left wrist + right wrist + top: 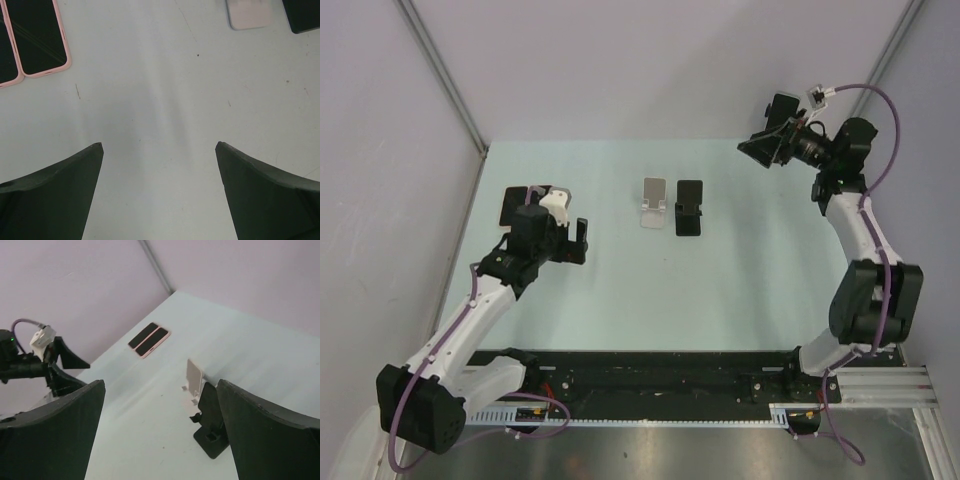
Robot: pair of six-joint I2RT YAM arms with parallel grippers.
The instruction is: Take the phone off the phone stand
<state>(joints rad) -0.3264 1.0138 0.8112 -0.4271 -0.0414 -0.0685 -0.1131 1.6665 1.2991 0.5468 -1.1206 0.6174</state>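
Nothing legible: no text, label, brand or number shows on the phones (42, 37), white stand (654, 203), black stand (689, 208) or table (740, 290) (surfaces plain).

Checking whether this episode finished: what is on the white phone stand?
Nothing: the white phone stand is bare. Two pink-cased phones lie flat on the table, away from it. From overhead, the left arm partly covers them.
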